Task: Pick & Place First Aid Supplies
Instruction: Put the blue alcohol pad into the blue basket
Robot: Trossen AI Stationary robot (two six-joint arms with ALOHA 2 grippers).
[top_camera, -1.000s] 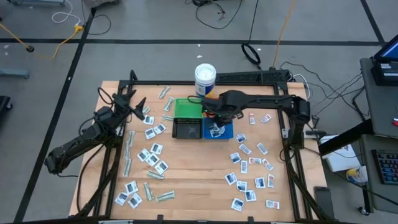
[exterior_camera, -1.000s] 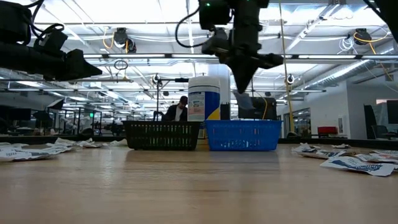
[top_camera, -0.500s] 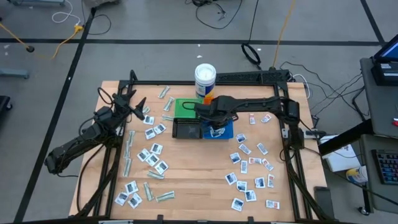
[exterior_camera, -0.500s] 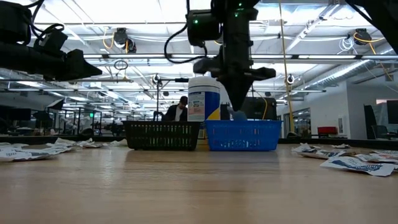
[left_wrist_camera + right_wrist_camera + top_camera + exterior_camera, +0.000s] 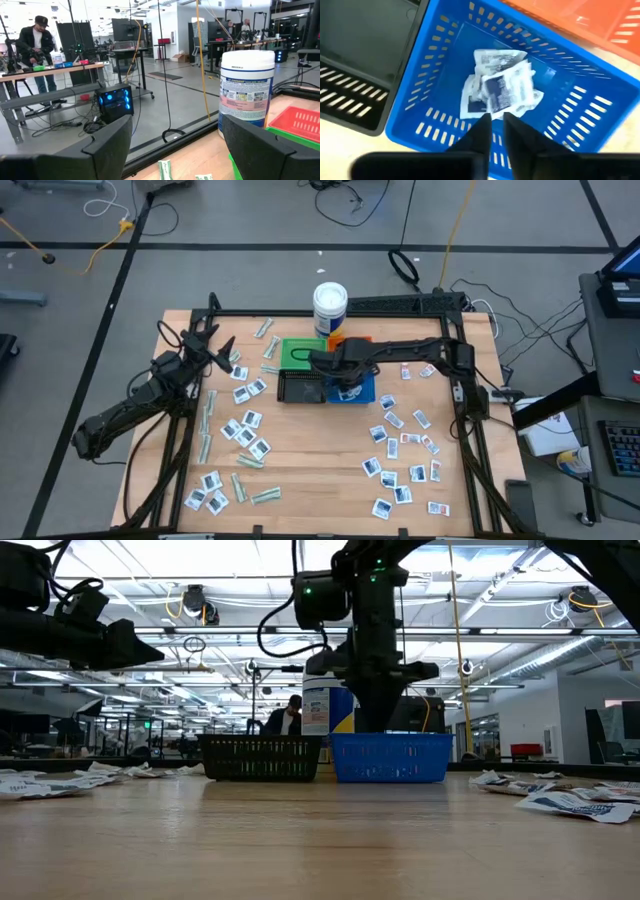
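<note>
- Right gripper (image 5: 497, 122) hangs low over the blue bin (image 5: 362, 391), near the middle of the surface (image 5: 310, 470). Its two dark fingers (image 5: 479, 131) stand slightly apart with a narrow gap between them, and nothing is pinched there.
- White sachets with blue print (image 5: 500, 90) lie crumpled in a small heap on the floor of the blue bin, just beyond the fingertips; whether the tips touch the heap cannot be told.
- Black bin (image 5: 300, 387) sits touching the blue bin's side; green bin (image 5: 296, 353) and orange bin (image 5: 345, 340) stand just behind them.
- White cylindrical tub (image 5: 330, 305) with a blue label stands upright behind the bins, near the far edge.
- Left gripper (image 5: 222, 352) waits raised over the left part of the surface, its fingers spread wide and empty.
- Many more first aid packets (image 5: 245, 425) lie scattered flat on the surface, in one group at the left and another at the right (image 5: 400, 445).
- Slim pale-green strips (image 5: 207, 415) lie among the left group.
</note>
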